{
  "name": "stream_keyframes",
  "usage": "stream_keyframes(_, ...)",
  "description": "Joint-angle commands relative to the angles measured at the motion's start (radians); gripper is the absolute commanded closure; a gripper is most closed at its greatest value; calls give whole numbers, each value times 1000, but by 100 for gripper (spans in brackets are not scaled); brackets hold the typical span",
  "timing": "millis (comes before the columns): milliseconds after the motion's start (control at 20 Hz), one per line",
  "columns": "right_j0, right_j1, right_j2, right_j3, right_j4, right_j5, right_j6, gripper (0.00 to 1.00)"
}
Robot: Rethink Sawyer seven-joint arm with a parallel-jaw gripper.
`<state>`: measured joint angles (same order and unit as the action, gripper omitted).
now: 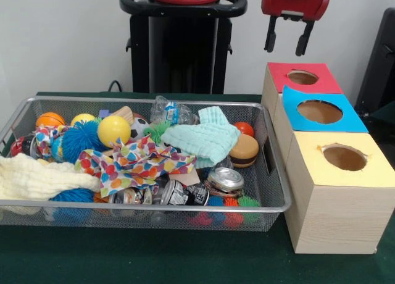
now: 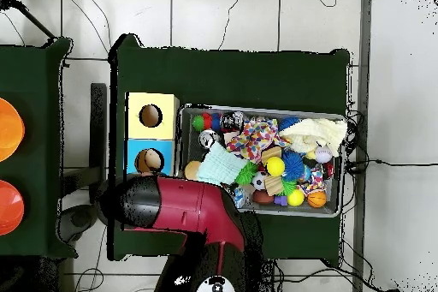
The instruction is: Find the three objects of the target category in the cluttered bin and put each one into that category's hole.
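A wire mesh bin (image 1: 185, 207) sits on the green surface (image 1: 154, 259), filling the left and middle of the front view and packed with clutter. At its left end a cream cloth (image 1: 37, 179) lies inside the near rim, with an orange ball (image 1: 49, 119) and a blue spiky ball (image 1: 77, 139) behind it. Further right a yellow ball (image 1: 113, 130) rests near the far wall, and a cloth printed with coloured dots (image 1: 142, 163) spreads across the middle of the heap. A crumpled clear plastic bottle (image 1: 173, 112) lies against the far rim, and a pale green cloth (image 1: 203, 139) lies folded just right of centre. Below it, a small can with a silver lid (image 1: 226, 179) sits near the front, beside a toy hamburger (image 1: 244, 150) with a red ball (image 1: 244, 128) just behind. Which category is the target cannot be told, so the three sought objects cannot be singled out. To the right of the bin stand three wooden boxes in a row, each with a round hole in its top: the yellow box (image 1: 336, 191) nearest, the blue box (image 1: 321, 112) in the middle, and the red box (image 1: 302, 78) farthest. The tool (image 1: 286, 44) hangs above the red box, holding nothing, its two dark fingers (image 1: 302, 43) spread apart.
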<state>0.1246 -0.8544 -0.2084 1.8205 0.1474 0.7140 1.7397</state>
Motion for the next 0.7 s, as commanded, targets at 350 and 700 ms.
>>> stream_keyframes(350,-10,35,97,-27,-17,15,89,0)
stream_keyframes(700,2,38,95,-20,-18,4,97,0)
